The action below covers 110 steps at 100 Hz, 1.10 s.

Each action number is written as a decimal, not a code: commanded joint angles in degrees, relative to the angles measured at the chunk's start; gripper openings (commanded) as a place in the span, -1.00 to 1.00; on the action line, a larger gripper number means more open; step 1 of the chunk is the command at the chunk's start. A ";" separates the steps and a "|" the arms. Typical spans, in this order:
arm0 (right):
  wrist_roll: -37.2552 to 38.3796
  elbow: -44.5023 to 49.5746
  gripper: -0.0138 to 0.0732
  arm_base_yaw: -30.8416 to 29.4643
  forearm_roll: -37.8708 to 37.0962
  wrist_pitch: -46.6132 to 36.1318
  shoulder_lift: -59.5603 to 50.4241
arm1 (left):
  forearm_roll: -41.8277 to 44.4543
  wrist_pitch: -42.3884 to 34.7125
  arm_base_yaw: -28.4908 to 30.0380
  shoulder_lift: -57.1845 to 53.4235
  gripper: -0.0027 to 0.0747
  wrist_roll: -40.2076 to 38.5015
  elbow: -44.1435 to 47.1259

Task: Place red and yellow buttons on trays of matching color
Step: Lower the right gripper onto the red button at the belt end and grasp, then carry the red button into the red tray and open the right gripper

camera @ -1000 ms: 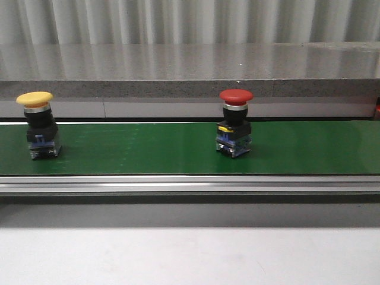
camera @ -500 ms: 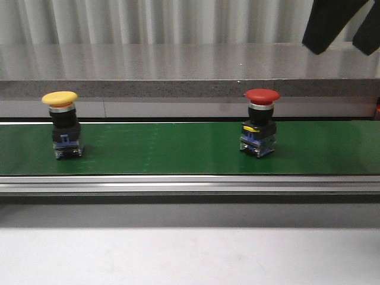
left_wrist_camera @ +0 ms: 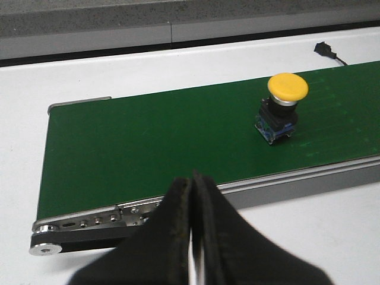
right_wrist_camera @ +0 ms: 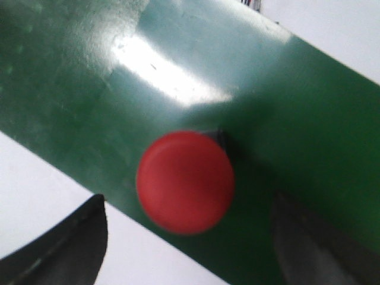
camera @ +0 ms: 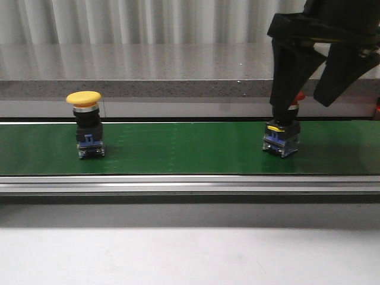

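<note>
The yellow button stands upright on the left part of the green belt; it also shows in the left wrist view. The red button stands on the right part, its cap mostly hidden behind a finger. My right gripper hangs open over it, one finger on each side of the cap and not touching it. From the right wrist view, the red cap lies between the spread fingers. My left gripper is shut on nothing, off the belt's near rail. No trays are in view.
The belt's metal rail runs along its near side, with a white table surface in front. A grey stone ledge lies behind. The belt's end roller and a black cable plug show in the left wrist view.
Both buttons have travelled to the right along the belt. My right gripper has come down from the upper right and now straddles the red button's cap.
</note>
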 commanded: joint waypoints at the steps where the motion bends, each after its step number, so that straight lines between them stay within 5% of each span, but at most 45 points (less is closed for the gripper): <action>1: -1.10 -2.42 0.61 -0.02 0.94 -3.76 -0.62 | -0.65 -4.28 -0.47 0.09 -0.98 0.11 -1.53; 9: -1.23 -2.81 0.48 -0.08 0.88 -4.34 0.37 | -0.65 -4.28 -0.47 0.09 -0.98 0.11 -1.53; 24: -1.43 -2.81 -0.12 -0.19 0.77 -4.11 0.75 | -0.65 -4.28 -0.47 0.09 -0.98 0.11 -1.53; 33: -1.38 -2.81 -0.31 -0.26 0.67 -4.47 0.40 | -0.65 -4.28 -0.47 0.09 -0.98 0.11 -1.53; 62: -1.27 -2.81 -0.30 -6.95 0.60 -5.28 -6.13 | -0.65 -4.28 -0.47 0.09 -0.98 0.11 -1.53; 110: -1.16 -2.81 -0.30 -36.49 0.60 -7.38 -11.58 | -0.65 -4.28 -0.47 0.09 -0.98 0.11 -1.53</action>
